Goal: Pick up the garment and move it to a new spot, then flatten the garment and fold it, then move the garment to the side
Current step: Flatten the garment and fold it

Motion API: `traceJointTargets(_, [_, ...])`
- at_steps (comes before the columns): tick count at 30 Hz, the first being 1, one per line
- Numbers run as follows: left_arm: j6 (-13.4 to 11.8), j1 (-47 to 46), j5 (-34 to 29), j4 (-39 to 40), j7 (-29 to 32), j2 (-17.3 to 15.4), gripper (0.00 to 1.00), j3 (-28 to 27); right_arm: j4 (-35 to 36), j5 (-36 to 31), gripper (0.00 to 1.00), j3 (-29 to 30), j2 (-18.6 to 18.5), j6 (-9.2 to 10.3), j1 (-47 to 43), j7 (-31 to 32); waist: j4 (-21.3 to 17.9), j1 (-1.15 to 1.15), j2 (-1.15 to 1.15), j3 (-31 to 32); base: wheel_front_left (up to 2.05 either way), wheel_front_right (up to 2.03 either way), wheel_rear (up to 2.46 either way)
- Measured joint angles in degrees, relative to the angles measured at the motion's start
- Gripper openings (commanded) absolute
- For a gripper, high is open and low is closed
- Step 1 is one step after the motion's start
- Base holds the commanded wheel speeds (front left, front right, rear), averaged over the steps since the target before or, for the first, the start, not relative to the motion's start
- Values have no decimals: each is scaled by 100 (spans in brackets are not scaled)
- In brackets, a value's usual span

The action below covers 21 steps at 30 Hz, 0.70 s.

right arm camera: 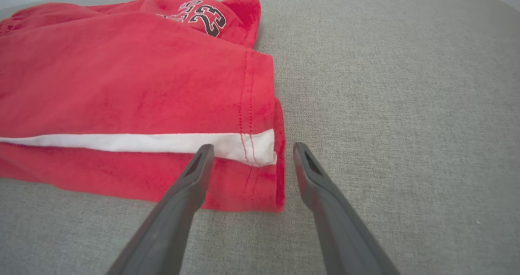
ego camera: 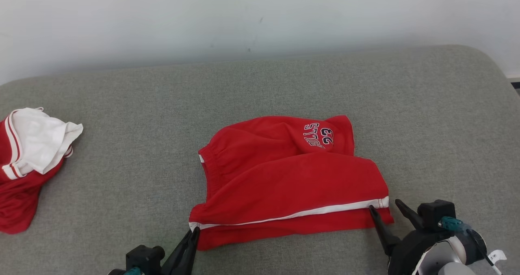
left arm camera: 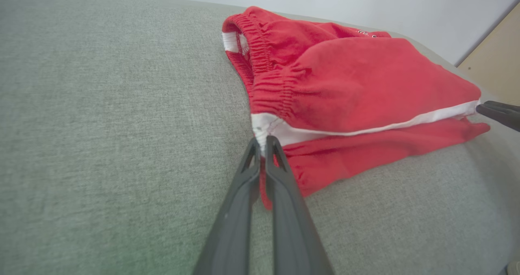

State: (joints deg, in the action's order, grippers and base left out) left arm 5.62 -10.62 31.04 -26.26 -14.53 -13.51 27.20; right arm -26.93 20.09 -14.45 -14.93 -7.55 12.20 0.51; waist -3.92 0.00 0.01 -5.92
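Note:
The garment (ego camera: 290, 177) is a pair of red shorts with a white side stripe and a "23" print, lying folded in the middle of the grey cushion. My left gripper (ego camera: 194, 232) is shut on the near left waistband corner, where the stripe ends; in the left wrist view the gripper (left arm camera: 263, 141) pinches the white corner of the garment (left arm camera: 357, 88). My right gripper (ego camera: 384, 208) is open at the near right hem corner. In the right wrist view its fingers (right arm camera: 199, 173) straddle the hem of the garment (right arm camera: 122, 84), one over the stripe's end, the other over bare cushion.
A second red and white garment (ego camera: 28, 161) lies bunched at the far left edge of the grey cushion (ego camera: 122, 116). A pale wall rises behind. The cushion's rounded right edge drops off near the right arm.

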Motion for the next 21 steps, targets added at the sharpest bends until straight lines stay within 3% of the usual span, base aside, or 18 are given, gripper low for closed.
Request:
traceJointTargets(10, [29, -83, -2, -5, 0, -1, 0, 75, -510, 234, 100, -587, -167, 0, 452, -69, 19, 0, 0, -80, 0, 0, 0])
traceJointTargets(11, [37, -98, -1, -5, -1, -1, 0, 77, -549, 276, 86, -632, -168, 0, 476, -70, 22, 0, 0, -82, 0, 0, 0])
traceJointTargets(12, [36, -110, 2, -8, -1, 0, 0, 78, -592, 334, 48, -673, -166, 0, 497, -66, 25, 0, 0, -82, 0, 0, 0])
traceJointTargets(13, [37, -114, 13, -9, -1, 0, 0, 78, -627, 387, 44, -719, -168, 0, 517, -58, 27, 0, 0, -82, 0, 0, 0])
traceJointTargets(14, [37, -115, 15, -11, -1, 0, 0, 79, -654, 416, 16, -762, -176, 0, 541, -60, 29, 0, 0, -85, 0, 0, 0])
traceJointTargets(15, [37, -116, 22, -12, -1, 1, 0, 75, -671, 445, 0, -800, -189, 0, 567, -73, 31, 0, 0, -88, 0, 0, 0])
traceJointTargets(21, [36, -140, 70, 42, -12, 0, 0, -15, -617, 623, 0, -953, -267, 0, 687, -272, 12, 0, 0, -80, 0, 0, 0])
